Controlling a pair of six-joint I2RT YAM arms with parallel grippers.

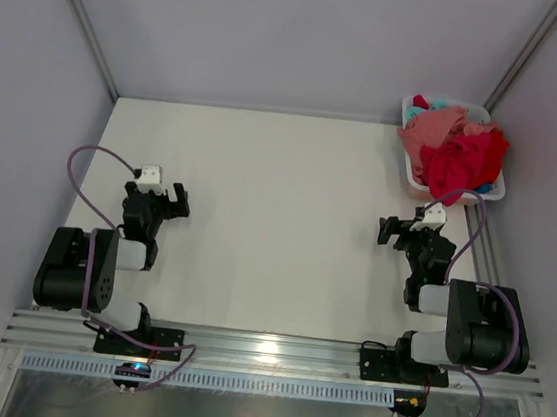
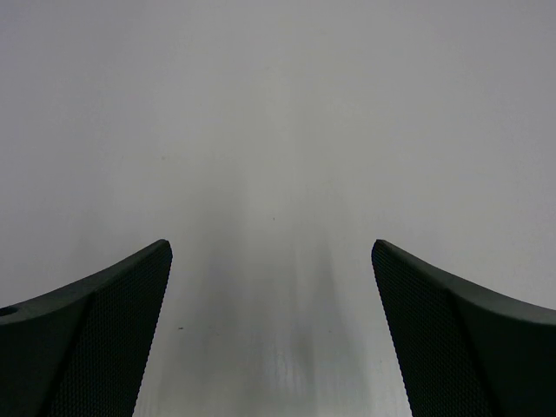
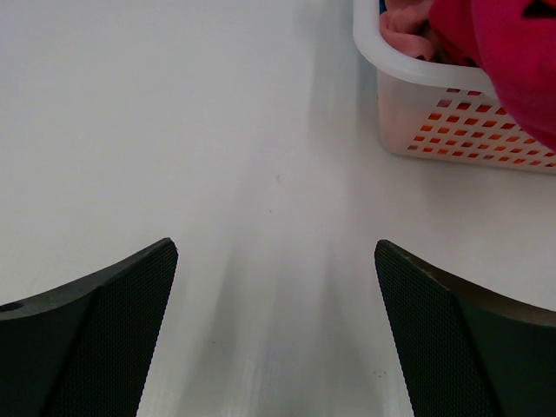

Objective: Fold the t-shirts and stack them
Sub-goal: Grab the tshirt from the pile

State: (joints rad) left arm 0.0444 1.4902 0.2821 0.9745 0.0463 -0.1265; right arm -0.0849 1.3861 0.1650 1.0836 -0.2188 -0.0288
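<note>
Tabletop [image 1: 281, 189], left hand [image 2: 271, 248], right hand [image 3: 276, 245] spread, empty

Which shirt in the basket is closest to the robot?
The bright red t-shirt, heaped at the basket's near end; the salmon pink one sits farther back.

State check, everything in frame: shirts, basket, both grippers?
t-shirts: crumpled, unfolded, heaped in the basket.
basket: upright, overfull, far right corner of the table.
left gripper: open, empty, over bare table.
right gripper: open, empty, near the basket.
</note>
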